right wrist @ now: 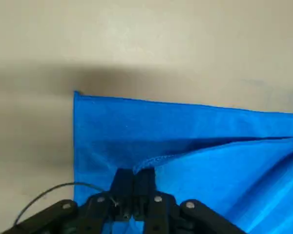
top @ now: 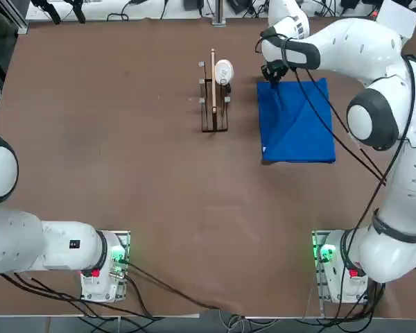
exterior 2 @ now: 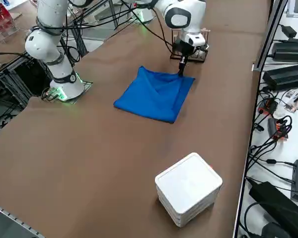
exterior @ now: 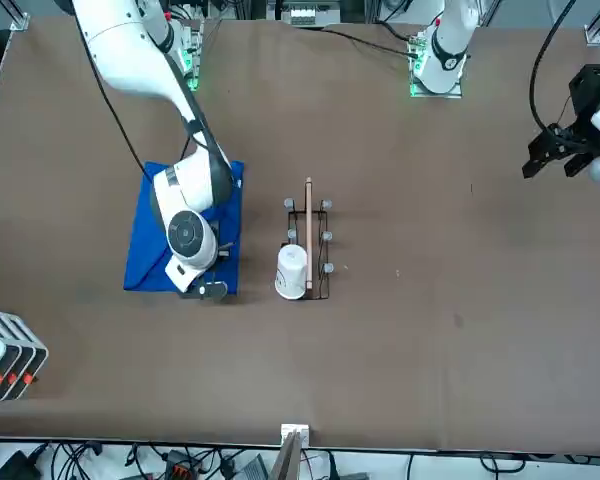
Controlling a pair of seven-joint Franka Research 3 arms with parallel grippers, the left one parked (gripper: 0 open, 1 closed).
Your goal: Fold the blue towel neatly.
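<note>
In the right wrist view the hand is closed, pinching the upper layer of the blue towel near a corner. From above, the towel lies mainly toward five o'clock of the hand on the bench, its long axis roughly twelve to six. The right side view puts the hand at the cloth's far edge; drawing toward twelve should pull the layer out flat.

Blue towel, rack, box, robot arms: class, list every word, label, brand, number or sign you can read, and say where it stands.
No text can be read.
The dark marking on the white mug: too small to read.
The small marks on the right arm: too small to read.
</note>
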